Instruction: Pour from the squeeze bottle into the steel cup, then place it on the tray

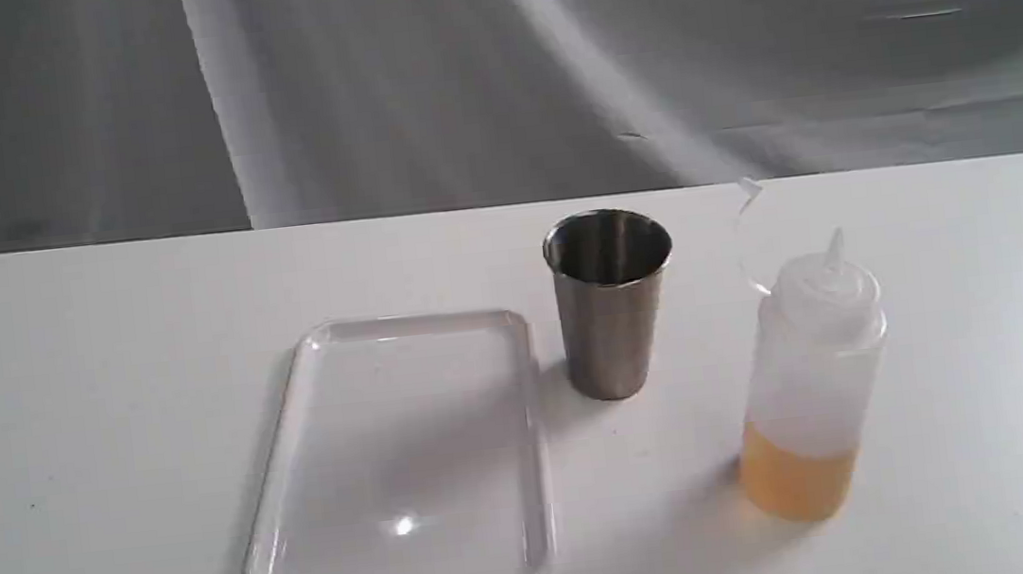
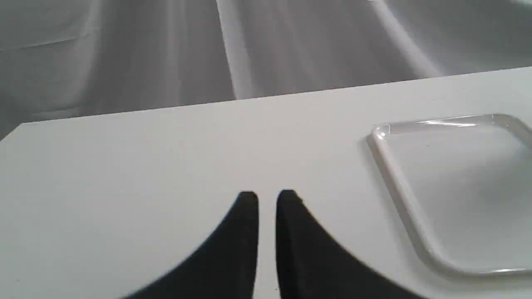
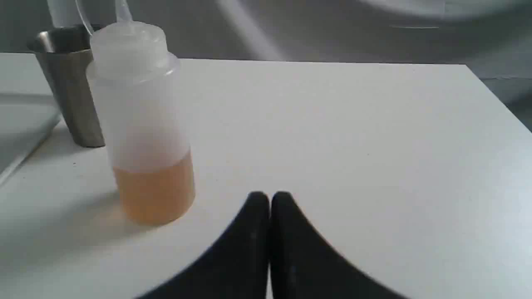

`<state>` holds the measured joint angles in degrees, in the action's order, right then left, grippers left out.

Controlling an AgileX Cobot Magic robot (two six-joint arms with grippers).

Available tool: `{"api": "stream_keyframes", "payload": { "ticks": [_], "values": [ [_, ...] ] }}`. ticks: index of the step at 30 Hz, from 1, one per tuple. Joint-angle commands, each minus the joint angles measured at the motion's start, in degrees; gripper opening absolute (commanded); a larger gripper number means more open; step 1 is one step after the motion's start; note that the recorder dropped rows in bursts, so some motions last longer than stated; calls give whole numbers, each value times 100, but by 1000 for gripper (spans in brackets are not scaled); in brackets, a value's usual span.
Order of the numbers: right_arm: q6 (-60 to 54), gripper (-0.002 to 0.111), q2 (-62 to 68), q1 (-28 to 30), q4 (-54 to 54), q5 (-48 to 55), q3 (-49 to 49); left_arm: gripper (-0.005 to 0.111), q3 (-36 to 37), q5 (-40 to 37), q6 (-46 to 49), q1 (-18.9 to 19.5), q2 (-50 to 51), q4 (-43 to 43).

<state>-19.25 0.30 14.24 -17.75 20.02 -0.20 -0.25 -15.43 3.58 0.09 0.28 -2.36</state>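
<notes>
Three task items stand on the white table (image 1: 88,417), none of them held. I note the squeeze bottle (image 1: 811,379) upright at the right, with amber liquid in its lower part. The steel cup (image 1: 612,314) stands upright between the bottle and the tray (image 1: 397,461), just beside the tray's far right corner. Left gripper (image 2: 268,198): jaws narrow, a thin slit between them, holding nothing. Right gripper (image 3: 270,198): jaws pressed together, empty, near the bottle.

The white table (image 1: 107,415) bears three things: the tray (image 1: 398,470) lying flat, the cup (image 1: 613,333) upright just beside its far right corner, and the bottle (image 1: 812,388) upright further right.
</notes>
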Motion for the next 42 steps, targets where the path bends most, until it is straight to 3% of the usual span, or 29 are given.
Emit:
{"api": "stream_keyframes", "payload": {
  "ticks": [1,14,26,31,42],
  "values": [
    [9,0,-30,33,18,-6,20,8,25,41,-10,-6,-28,-14],
    [12,0,-30,32,235,210,-41,8,25,41,-10,-6,-28,-14],
    [26,0,-13,32,723,1295,-2140,8,25,41,-10,-6,-28,-14],
    [26,0,590,-139,789,2287,-2936,8,25,41,-10,-6,-28,-14],
    [1313,0,2164,-450,1157,2175,-4355,8,25,41,-10,-6,-28,-14]
  ]
}}
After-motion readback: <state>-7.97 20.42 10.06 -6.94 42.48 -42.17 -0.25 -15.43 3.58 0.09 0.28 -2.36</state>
